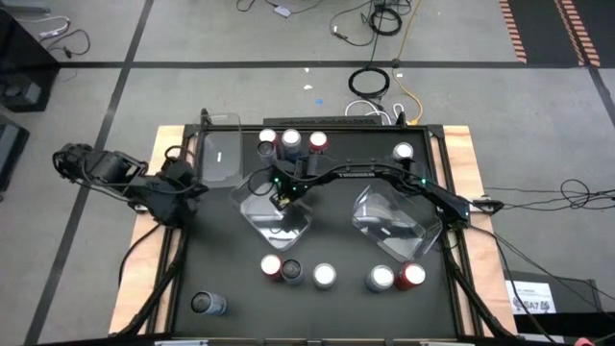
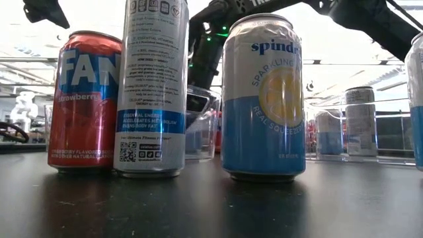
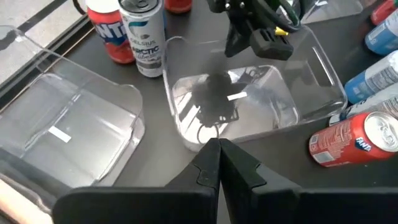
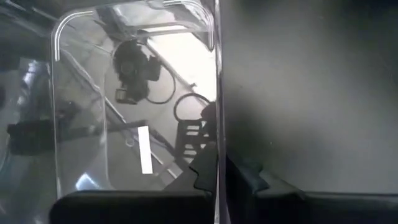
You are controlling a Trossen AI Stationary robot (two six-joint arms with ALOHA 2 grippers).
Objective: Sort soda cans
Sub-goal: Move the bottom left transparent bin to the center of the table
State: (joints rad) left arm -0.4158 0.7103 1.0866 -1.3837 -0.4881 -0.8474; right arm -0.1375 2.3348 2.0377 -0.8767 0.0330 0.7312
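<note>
– On the black table, where do the soda cans stand?

– Three stand in a row toward the top of the high view, with a fourth just in front of the left one. A single can stands apart to their right. Five more form a second row toward the bottom of that view. One last can sits alone at the bottom-left corner, well apart from the rest.

– Which labels can be read?

– From table height: a red strawberry can, upright, just beside a white energy-drink can. Next along is a blue lemon can, also upright.

– Are any cans inside a bin?

– None that I can see. The middle bin lies skewed between the two rows. The left bin sits beside the row of three. The right bin is above the second row's right end.

– State of the right gripper?

– It reaches across the table to the middle bin's upper edge. In its wrist view, the bin's clear wall runs down between the two fingers, which are clamped onto it.

– And the left gripper?

– It waits at the table's left side, beside the left bin. Its fingers are pressed together and hold nothing.
</note>
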